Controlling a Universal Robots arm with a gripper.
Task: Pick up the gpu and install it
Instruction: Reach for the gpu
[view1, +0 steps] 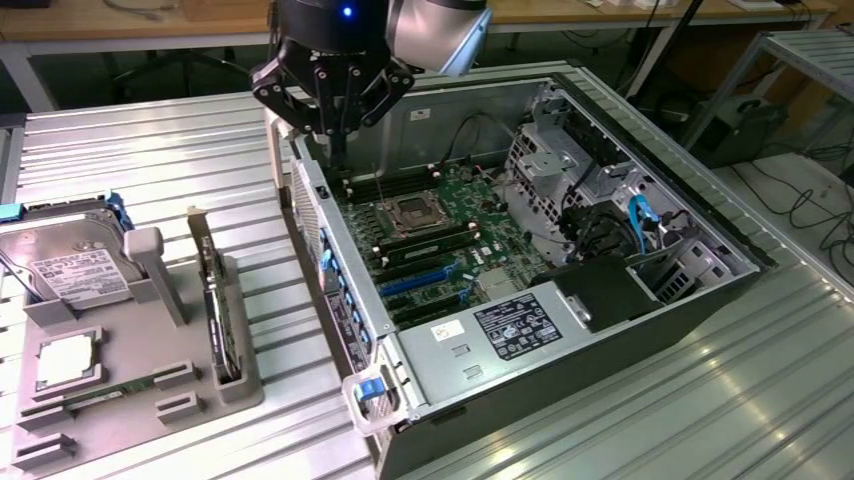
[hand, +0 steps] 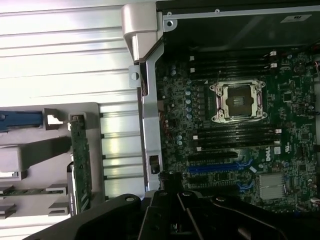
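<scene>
Closed gripper (view1: 334, 128) hangs above Dell-marked motherboard (hand: 287, 148) edge.

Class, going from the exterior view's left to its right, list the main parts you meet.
hard drive → gpu → CPU socket → blue cable

The black hand (hand: 172, 186), fingers together and empty, hangs over the wall of the open grey computer case (hand: 150, 100) with its green motherboard (hand: 210, 140). Beside the case, on the ribbed metal tabletop (hand: 60, 60), the thin green gpu card (hand: 80, 160) stands edgewise in a grey holder (hand: 35, 150).
</scene>
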